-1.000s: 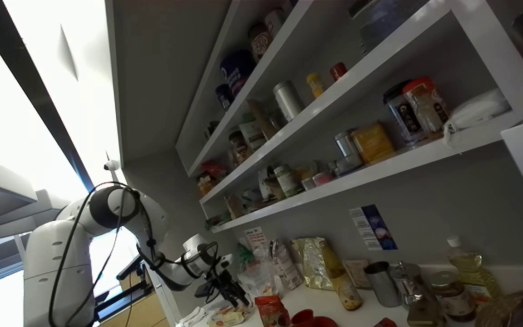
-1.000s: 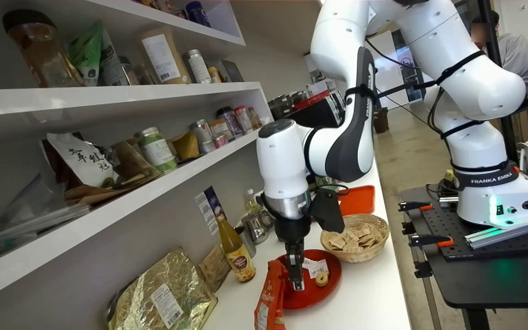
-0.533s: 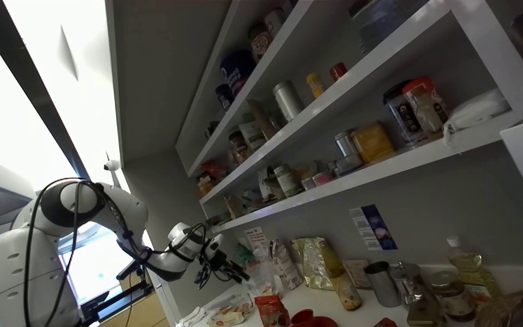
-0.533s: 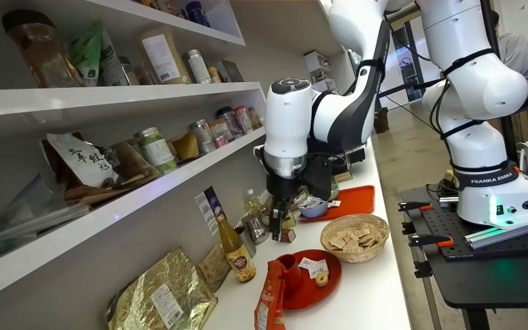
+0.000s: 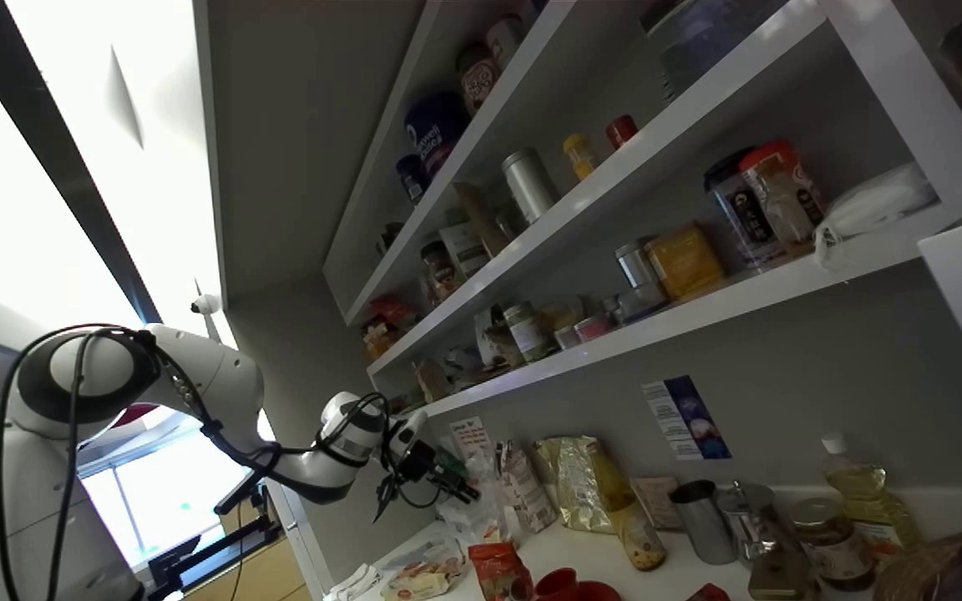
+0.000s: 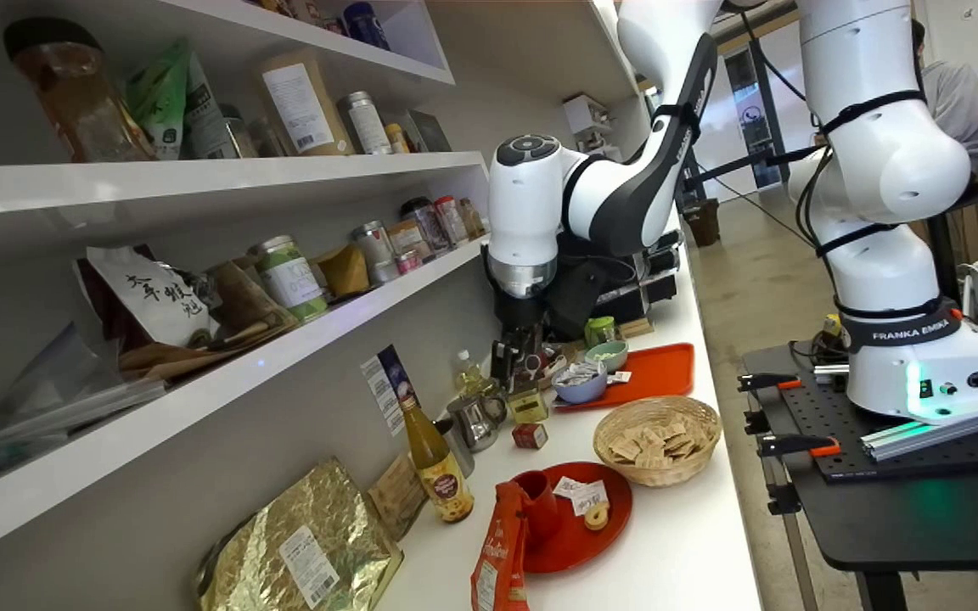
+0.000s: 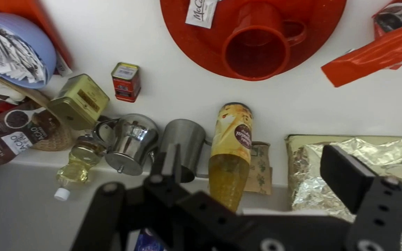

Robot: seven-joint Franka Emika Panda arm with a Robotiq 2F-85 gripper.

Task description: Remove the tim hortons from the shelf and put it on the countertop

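Observation:
I cannot pick out the tim hortons for certain. A red soft pack [image 5: 393, 310] lies at the far end of a middle shelf [image 5: 648, 150] in an exterior view; its print is too small to read. Another soft red bag [image 6: 502, 547] stands on the white countertop [image 6: 676, 543]; its top shows in the wrist view [image 7: 375, 52]. A lower shelf [image 6: 200, 399] holds jars and pouches. My gripper [image 7: 250, 153] is open with nothing between its fingers. In both exterior views it hangs above the countertop, below the shelf boards [image 6: 510, 365] [image 5: 458, 484].
A red plate [image 6: 578, 547] with a red mug [image 6: 542, 509] stands beside the red bag. A yellow bottle [image 6: 438, 467], a gold foil pack [image 6: 306, 543] and a metal pot [image 6: 476, 422] stand along the wall. A basket [image 6: 701, 462] stands near the front edge.
My gripper has risen from over the red plate and moved toward the metal pots and the wall. The red mug that it hid now shows. The red pack and red bag have not moved.

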